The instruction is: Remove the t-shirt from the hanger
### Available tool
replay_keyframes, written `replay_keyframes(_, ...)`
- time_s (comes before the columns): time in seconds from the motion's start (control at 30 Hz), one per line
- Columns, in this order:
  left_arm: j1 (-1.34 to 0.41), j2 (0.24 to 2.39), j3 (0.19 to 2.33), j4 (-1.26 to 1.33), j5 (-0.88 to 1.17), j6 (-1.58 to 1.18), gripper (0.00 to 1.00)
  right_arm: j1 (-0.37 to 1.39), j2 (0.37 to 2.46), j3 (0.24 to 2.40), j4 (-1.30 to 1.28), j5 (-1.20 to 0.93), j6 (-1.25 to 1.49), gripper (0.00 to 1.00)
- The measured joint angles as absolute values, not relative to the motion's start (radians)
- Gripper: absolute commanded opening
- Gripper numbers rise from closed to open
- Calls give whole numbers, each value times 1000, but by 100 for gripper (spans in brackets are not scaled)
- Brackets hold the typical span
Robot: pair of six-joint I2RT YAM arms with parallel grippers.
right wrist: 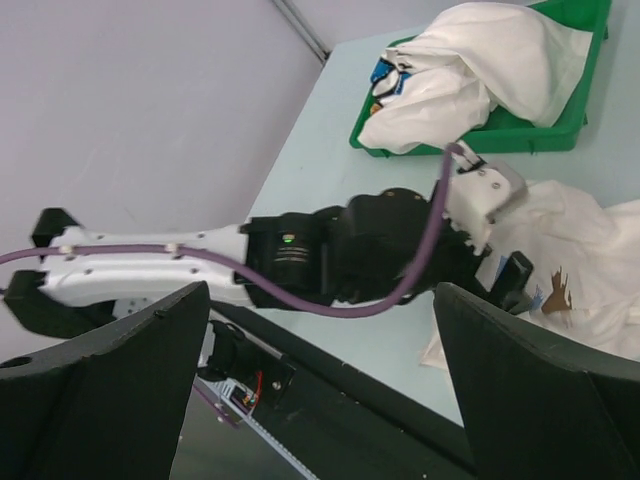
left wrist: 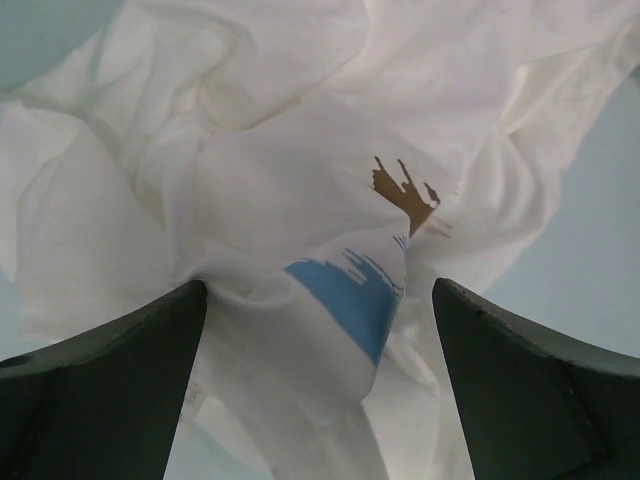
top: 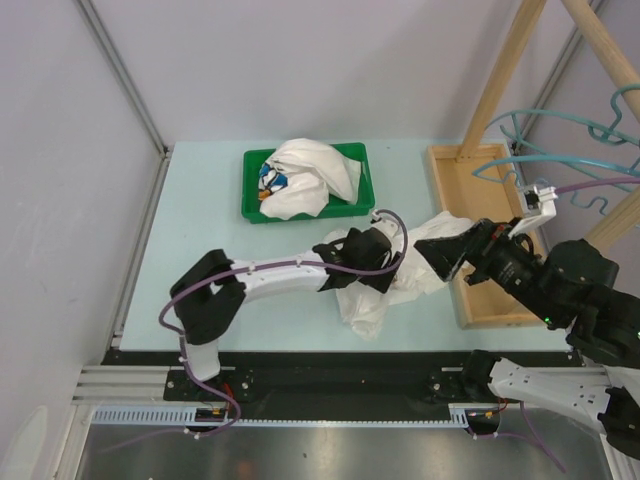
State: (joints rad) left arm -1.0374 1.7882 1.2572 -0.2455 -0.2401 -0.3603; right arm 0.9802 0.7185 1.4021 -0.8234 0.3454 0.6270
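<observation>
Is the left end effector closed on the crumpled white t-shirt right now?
No, the left end effector stands open, its dark fingers spread wide on either side of the crumpled white t-shirt.

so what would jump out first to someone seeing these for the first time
The crumpled white t-shirt lying mid-table grabs the eye first, with the left gripper open right over it. Behind it sits a green bin heaped with more white cloth, and bare teal hangers hang at the right edge.
</observation>
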Motion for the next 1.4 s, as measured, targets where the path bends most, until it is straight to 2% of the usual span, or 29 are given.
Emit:
replay_keyframes(0.17,-1062,1911,1303,-234,-258,-329,100,980,624,1375,-822,332,627,100)
replay_keyframes(0.5,-1097,2064,1444,-183,-121,-313,100,978,539,1340,-844,334,627,100)
replay_keyframes(0.63,-1103,2132,1510,-215,-142,-323,100,975,531,1339,-853,335,627,100)
replay_keyframes(0.7,-1104,2157,1536,-225,-167,-334,96,973,529,1339,-857,335,627,100)
replay_keyframes(0.8,-1106,2159,1543,-236,-206,-360,70,970,527,1339,-860,335,627,100)
replay_keyframes(0.83,-1106,2159,1543,-241,-224,-365,55,968,526,1339,-862,335,627,100)
replay_keyframes(0.9,-1105,2159,1542,-247,-252,-377,39,965,524,1338,-862,335,627,99)
replay_keyframes(0.93,-1102,2159,1541,-247,-259,-380,18,964,522,1338,-862,334,627,100)
replay_keyframes(1.0,-1093,2159,1536,-245,-265,-387,2,962,520,1337,-862,334,627,100)
replay_keyframes(1.2,-1027,2075,1460,-220,-207,-378,0,952,519,1335,-862,333,621,100)
replay_keyframes(1.4,-853,1846,1416,-249,-136,-355,1,948,521,1335,-862,331,604,100)
